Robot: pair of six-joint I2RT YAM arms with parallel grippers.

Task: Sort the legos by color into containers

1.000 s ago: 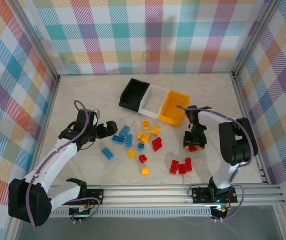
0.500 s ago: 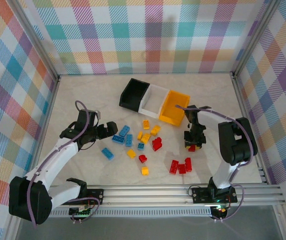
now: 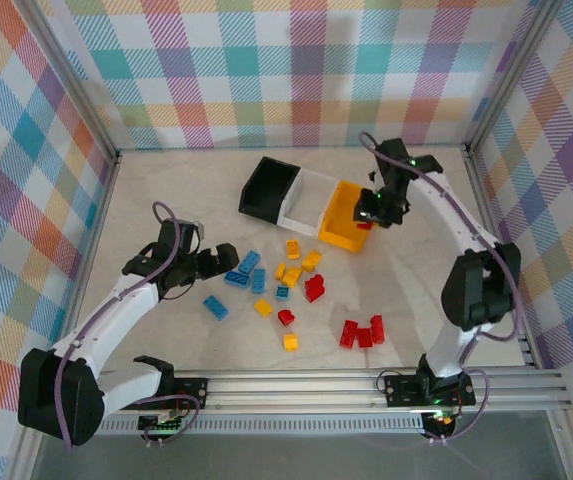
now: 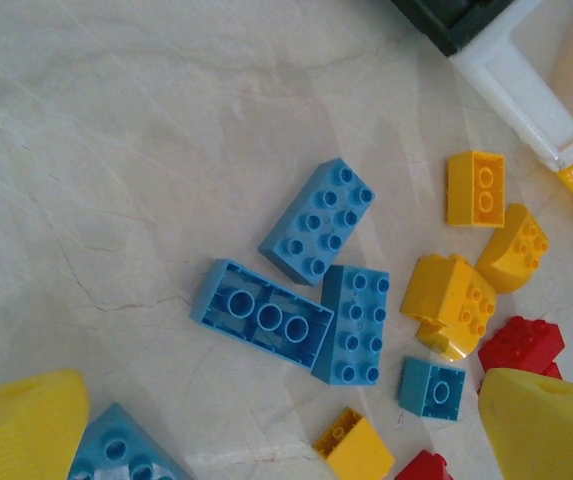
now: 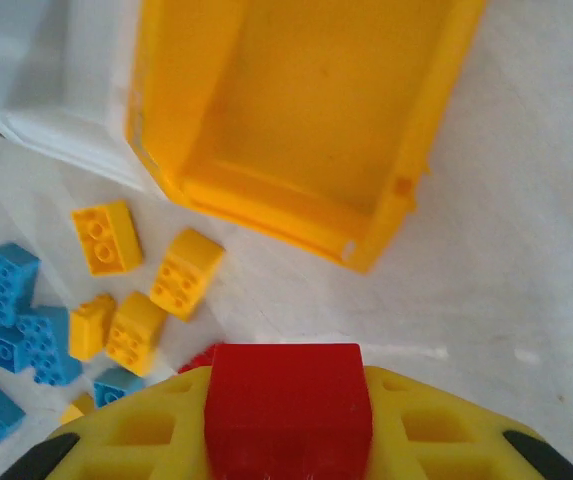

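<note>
Two grippers work your table. At left centre of the overhead view, your left gripper hovers with its jaws spread wide and nothing between them, just left of a cluster of blue bricks. Beside those, toward the middle, lie yellow bricks, then a few red bricks lower right of centre. Above the pile you see three joined bins in a row: black bin, white bin, yellow-orange bin. At upper right, your right gripper is clamped on a red brick, at the yellow-orange bin's right side in the overhead view.
</note>
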